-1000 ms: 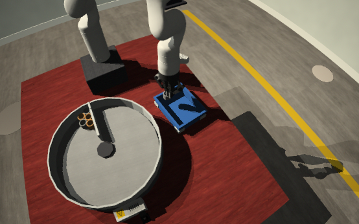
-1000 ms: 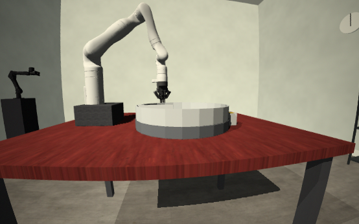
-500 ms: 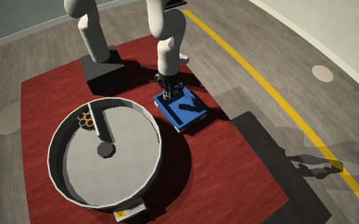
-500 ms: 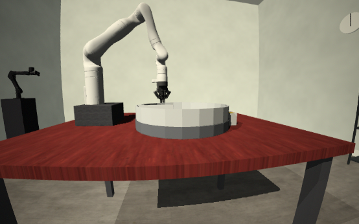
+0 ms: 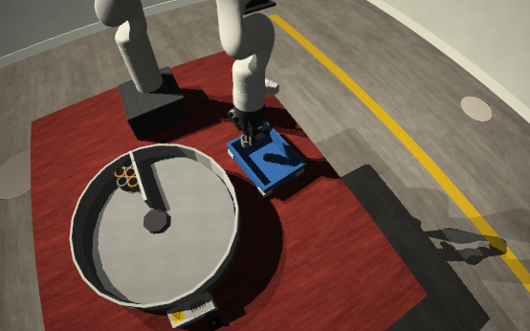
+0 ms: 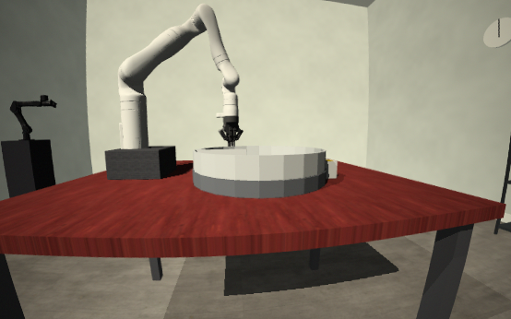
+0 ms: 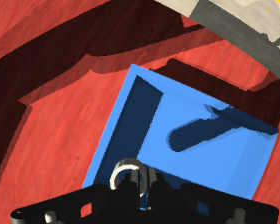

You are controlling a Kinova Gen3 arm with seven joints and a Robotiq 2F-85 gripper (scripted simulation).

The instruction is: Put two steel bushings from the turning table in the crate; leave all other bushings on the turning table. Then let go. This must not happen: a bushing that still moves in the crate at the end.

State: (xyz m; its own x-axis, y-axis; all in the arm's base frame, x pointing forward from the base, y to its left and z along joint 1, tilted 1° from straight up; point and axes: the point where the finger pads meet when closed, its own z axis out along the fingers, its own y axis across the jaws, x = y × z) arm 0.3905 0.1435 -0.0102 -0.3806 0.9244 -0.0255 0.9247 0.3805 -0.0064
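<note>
"Now, where is your gripper (image 5: 247,140) (image 6: 231,145) (image 7: 143,178)?"

"It points down over the near-left part of the blue crate (image 5: 259,159) (image 7: 211,155), as you see it in the wrist view. The crate sits on the red table (image 5: 330,230) (image 6: 249,226) (image 7: 51,150), just beside the turning table (image 5: 177,263) (image 6: 258,166)."

"And are your fingers together?"

"They are clamped on the wall of a steel bushing (image 7: 114,177), a silvery ring standing out to one side of them. You cannot tell from these views whether it touches the crate floor."

"What about the other rings?"

"On your turning table, orange rings (image 5: 133,182) and a silvery ring (image 5: 119,183) cluster beside the straight bar (image 5: 139,177), near the round wall."
</note>
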